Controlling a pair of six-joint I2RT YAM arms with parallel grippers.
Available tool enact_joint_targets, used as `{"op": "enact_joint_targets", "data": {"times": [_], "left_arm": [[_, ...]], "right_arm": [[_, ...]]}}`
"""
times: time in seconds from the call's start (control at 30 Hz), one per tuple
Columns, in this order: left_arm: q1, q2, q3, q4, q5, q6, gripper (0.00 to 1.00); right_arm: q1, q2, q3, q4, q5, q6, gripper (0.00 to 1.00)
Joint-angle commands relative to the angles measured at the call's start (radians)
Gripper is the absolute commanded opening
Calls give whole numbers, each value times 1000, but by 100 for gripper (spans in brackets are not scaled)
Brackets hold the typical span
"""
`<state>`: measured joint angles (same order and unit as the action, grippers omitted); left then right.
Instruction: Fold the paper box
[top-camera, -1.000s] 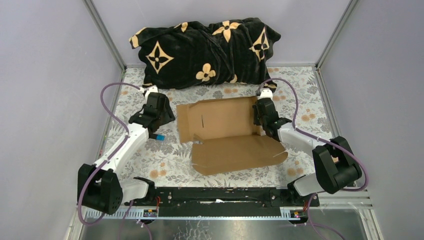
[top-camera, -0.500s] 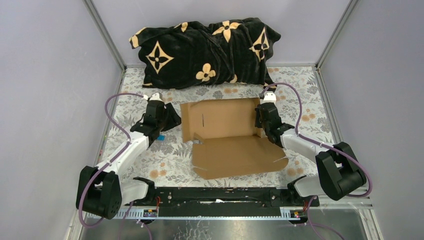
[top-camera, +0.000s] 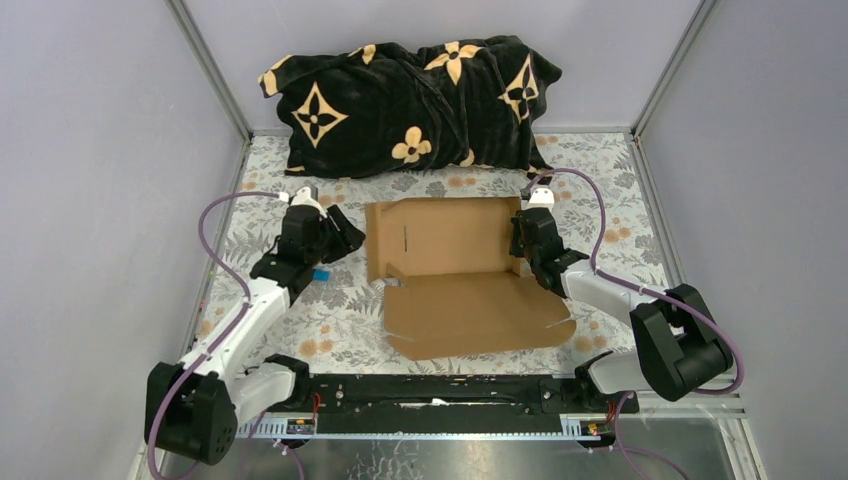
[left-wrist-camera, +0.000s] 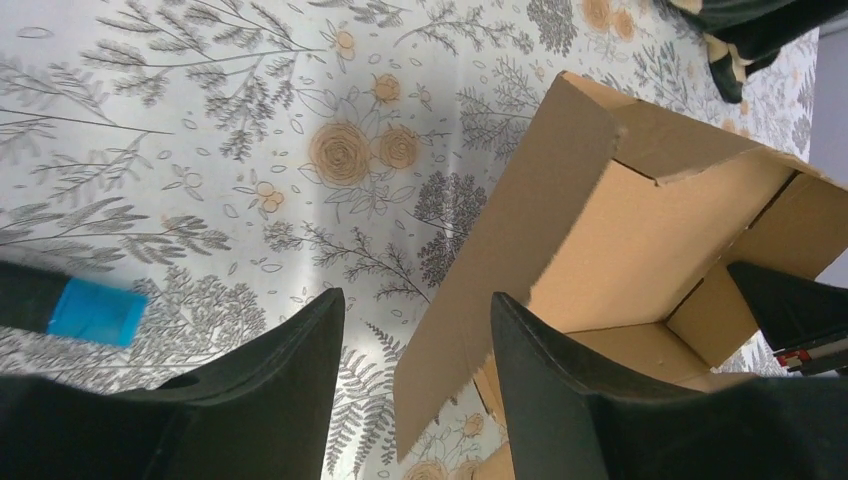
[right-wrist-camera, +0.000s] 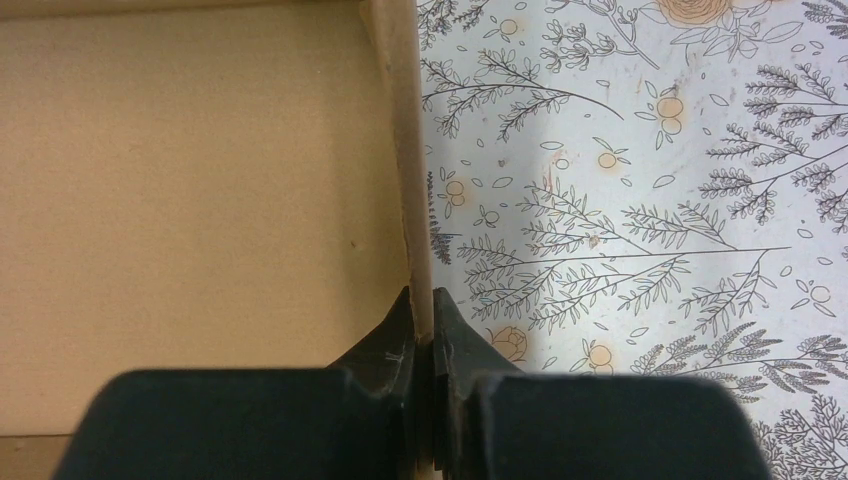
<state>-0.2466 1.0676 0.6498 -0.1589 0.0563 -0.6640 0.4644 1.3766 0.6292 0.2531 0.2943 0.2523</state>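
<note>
While the right pincer (right-wrist-camera: 422, 300) stays clamped on the upright right-hand wall of the paper box (top-camera: 450, 270), the left arm has moved a little nearer to the box than it was a second ago.

Left pincer (left-wrist-camera: 418, 300) now sits just beside the box's raised left wall. Its jaws are apart with nothing held, and the wrist view does not confirm contact with the cardboard.

Box lies mid-surface, half formed. The far part stands with side walls up and the near flap lies flat toward the near edge. The box has stayed roughly in place, still held by the right grip.

Reading: right side is pinned and left side is being lined up for a pinch or push. Left wall looks next; near flap not yet raised.
</note>
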Motion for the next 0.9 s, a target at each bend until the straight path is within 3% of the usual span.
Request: {"op": "enact_joint_targets", "data": {"times": [0.0, 0.23, 0.47, 0.87], "left_arm": [[7, -72, 105, -203, -88, -15, 62], [7, -178, 163, -329, -96, -44, 63], [6, -218, 99, -323, 217, -116, 64], [6, -338, -33, -293, 454, -250, 69]], "right_arm": [[-4, -5, 46, 60, -5, 50, 0], [-12, -28, 83, 38, -15, 57, 0], [-14, -46, 110, 24, 10, 52, 0], [-13, -47, 112, 35, 18, 49, 0]]}}
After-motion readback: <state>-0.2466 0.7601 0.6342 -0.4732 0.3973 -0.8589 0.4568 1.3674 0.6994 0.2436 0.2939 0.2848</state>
